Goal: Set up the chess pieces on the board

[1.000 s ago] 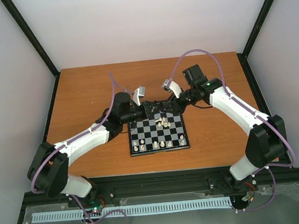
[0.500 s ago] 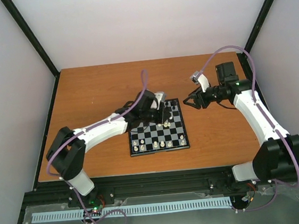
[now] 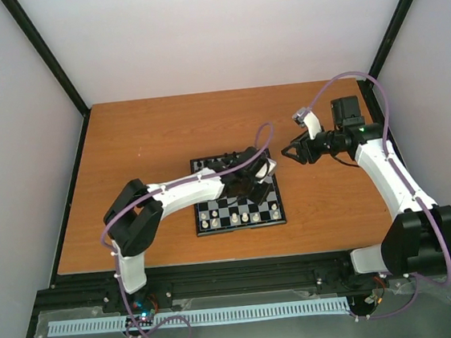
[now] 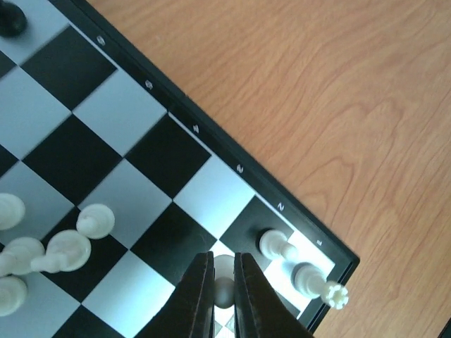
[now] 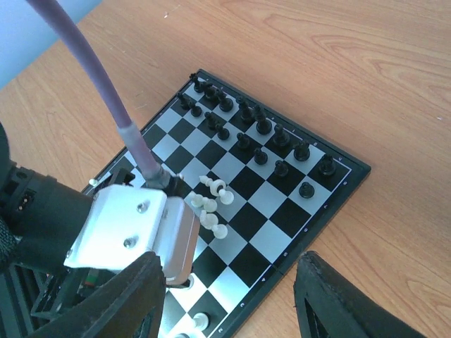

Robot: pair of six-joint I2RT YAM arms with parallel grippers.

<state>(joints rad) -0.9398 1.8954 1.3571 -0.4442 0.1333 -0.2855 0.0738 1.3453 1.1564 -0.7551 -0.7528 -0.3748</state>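
Left gripper [image 4: 224,259] pinches a cream piece [image 4: 224,287]; toppled cream pieces [image 4: 63,248] left of its fingers [image 4: 199,299] await placing; black ranks [image 5: 243,120] look mostly set; right gripper [image 3: 292,152] spread

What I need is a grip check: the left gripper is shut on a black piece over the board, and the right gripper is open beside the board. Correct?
Not quite: the left wrist view shows the left gripper shut on a cream-white piece, not a black one. It is over the board, and the right gripper is open beside the board.
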